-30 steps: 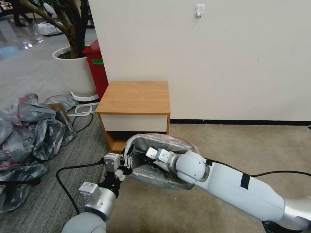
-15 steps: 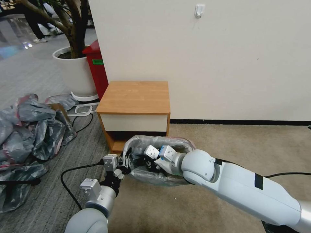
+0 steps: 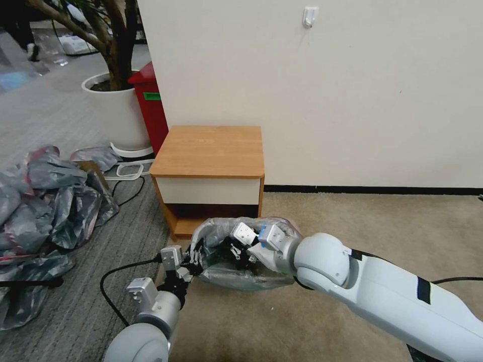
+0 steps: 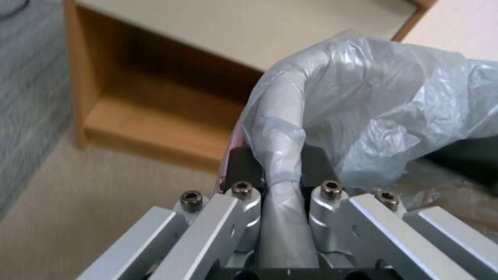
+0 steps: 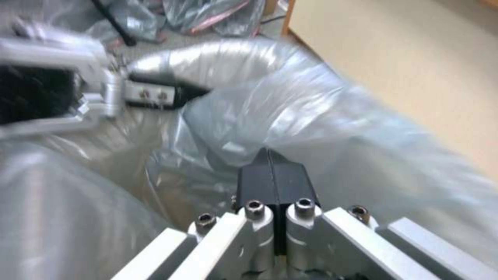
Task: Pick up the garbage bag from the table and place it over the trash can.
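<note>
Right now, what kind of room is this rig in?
Probably an office or lobby test corner, not a home: carpet floor, a big potted tree beside a red bin, and a heap of spare grey bags on the floor.

Grey translucent garbage bag [image 3: 236, 276] (a pink edge shows at its rim); light-brown table [image 3: 209, 151] with cream-white drawer front [image 3: 207, 191]; red bin [image 3: 150, 108]; beige carpet [image 3: 352, 221]; silver left gripper [image 4: 277, 171] with black pads [image 4: 244, 165].

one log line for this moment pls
left gripper: clamps bagged rim | right gripper: shut, inside bag | thin grey plastic garbage bag: over cream-white trash can, before wooden nightstand
</note>
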You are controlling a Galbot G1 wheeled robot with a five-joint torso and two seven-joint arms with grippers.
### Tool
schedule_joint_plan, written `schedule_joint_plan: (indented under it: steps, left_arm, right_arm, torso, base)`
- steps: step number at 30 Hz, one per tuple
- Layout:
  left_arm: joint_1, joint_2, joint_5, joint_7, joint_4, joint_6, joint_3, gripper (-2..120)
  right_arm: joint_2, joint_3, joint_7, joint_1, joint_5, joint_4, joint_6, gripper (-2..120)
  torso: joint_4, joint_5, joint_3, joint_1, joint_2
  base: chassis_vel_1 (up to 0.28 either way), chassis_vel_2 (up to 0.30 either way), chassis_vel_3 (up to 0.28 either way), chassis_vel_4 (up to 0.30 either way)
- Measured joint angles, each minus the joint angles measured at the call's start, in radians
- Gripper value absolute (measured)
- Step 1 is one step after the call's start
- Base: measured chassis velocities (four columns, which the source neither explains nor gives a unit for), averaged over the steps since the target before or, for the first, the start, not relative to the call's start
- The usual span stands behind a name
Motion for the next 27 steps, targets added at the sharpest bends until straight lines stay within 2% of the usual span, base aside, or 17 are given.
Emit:
schedule_joint_plan:
  steps: [1, 2, 3, 4, 5, 7, 8, 10, 12, 16, 17, 20, 21, 23, 25, 27]
  left_arm:
    - [-0.003, -0.002, -0.032, -0.02, 0.004, 0.014, -0.001, 7]
    - [-0.003, -0.002, -0.032, -0.02, 0.004, 0.014, -0.001, 7]
    - [-0.002, -0.004, -0.051, -0.036, 0.011, 0.027, -0.002, 7]
    - [-0.001, -0.005, -0.054, -0.044, 0.016, 0.035, -0.002, 7]
    - [-0.001, -0.005, -0.054, -0.044, 0.016, 0.035, -0.002, 7]
    - [0.003, -0.008, -0.07, -0.055, 0.029, 0.053, -0.001, 7]
    - [0.003, -0.008, -0.07, -0.055, 0.029, 0.053, -0.001, 7]
    - [0.005, -0.01, -0.079, -0.06, 0.032, 0.064, 0.002, 7]
    - [0.006, -0.01, -0.081, -0.062, 0.033, 0.069, 0.004, 7]
    - [0.019, 0.001, -0.081, -0.07, 0.028, 0.091, 0.01, 7]
    - [0.019, 0.001, -0.081, -0.07, 0.028, 0.091, 0.01, 7]
    - [0.038, 0.009, -0.074, -0.071, 0.023, 0.101, 0.013, 7]
    - [0.038, 0.009, -0.074, -0.071, 0.023, 0.101, 0.013, 7]
    - [0.052, 0.01, -0.061, -0.071, 0.023, 0.102, 0.019, 7]
    - [0.056, 0.01, -0.056, -0.07, 0.023, 0.102, 0.022, 7]
    - [0.07, 0.01, -0.047, -0.069, 0.025, 0.101, 0.03, 7]
  right_arm:
    - [-0.01, 0.053, -0.004, -0.048, 0.002, 0.027, 0.001, 0]
    - [-0.01, 0.053, -0.004, -0.048, 0.002, 0.027, 0.001, 0]
    - [-0.019, 0.138, -0.016, -0.127, -0.003, 0.063, 0.003, 0]
    - [-0.025, 0.173, -0.02, -0.164, -0.008, 0.081, 0.01, 0]
    - [-0.025, 0.173, -0.02, -0.164, -0.008, 0.081, 0.01, 0]
    - [-0.041, 0.253, -0.004, -0.284, -0.035, 0.137, 0.07, 10]
    - [-0.041, 0.253, -0.004, -0.284, -0.035, 0.137, 0.07, 10]
    - [-0.032, 0.299, 0.065, -0.38, -0.044, 0.173, 0.126, 19]
    - [-0.015, 0.331, 0.1, -0.43, -0.05, 0.186, 0.152, 22]
    - [0.123, 0.533, 0.151, -0.696, -0.207, 0.203, 0.252, 43]
    - [0.123, 0.533, 0.151, -0.696, -0.207, 0.203, 0.252, 43]
    - [0.247, 0.664, 0.152, -0.881, -0.316, 0.202, 0.351, 56]
    - [0.247, 0.664, 0.152, -0.881, -0.316, 0.202, 0.351, 56]
    - [0.311, 0.72, 0.153, -0.959, -0.355, 0.202, 0.414, 66]
    - [0.327, 0.735, 0.153, -0.981, -0.365, 0.201, 0.439, 69]
    - [0.362, 0.769, 0.155, -1.034, -0.379, 0.195, 0.501, 80]
  torso:
    - [0.0001, 0.0, 0.0, 0.0, 0.0]
    - [0.0001, 0.0, 0.0, 0.0, 0.0]
    - [-0.0003, 0.0001, 0.0, 0.0, 0.0]
    - [-0.0003, 0.0, 0.0, 0.0, 0.0]
    - [-0.0003, 0.0, 0.0, 0.0, 0.0]
    - [-0.0001, -0.0001, 0.0, 0.0, 0.0]
    - [-0.0001, -0.0001, 0.0, 0.0, 0.0]
    - [-0.0001, -0.0001, 0.0, 0.0, 0.0]
    - [-0.0001, -0.0002, 0.0, 0.0, 0.0]
    - [-0.0004, 0.0001, 0.0, 0.0, 0.0]
    - [-0.0004, 0.0001, 0.0, 0.0, 0.0]
    - [-0.0003, -0.0001, 0.0, 0.0, 0.0]
    - [-0.0003, -0.0001, 0.0, 0.0, 0.0]
    - [-0.0003, 0.0, 0.0, 0.0, 0.0]
    - [-0.0003, -0.0002, 0.0, 0.0, 0.0]
    - [0.0, -0.0002, 0.0, 0.0, 0.0]
  base:
    - [0.0, 0.0, 0.0, 0.0]
    - [0.0, 0.0, 0.0, 0.0]
    - [0.0, 0.0, 0.0, 0.0]
    - [0.0, 0.0, 0.0, 0.0]
    - [0.0, 0.0, 0.0, 0.0]
    - [0.0, 0.0, 0.0, 0.0]
    - [0.0, 0.0, 0.0, 0.0]
    - [0.0, 0.0, 0.0, 0.0]
    - [0.0, 0.0, 0.0, 0.0]
    - [0.0, 0.0, 0.0, 0.0]
    - [0.0, 0.0, 0.0, 0.0]
    - [0.0, 0.0, 0.0, 0.0]
    - [0.0, 0.0, 0.0, 0.0]
    - [0.0, 0.0, 0.0, 0.0]
    - [0.0, 0.0, 0.0, 0.0]
    - [0.0, 0.0, 0.0, 0.0]
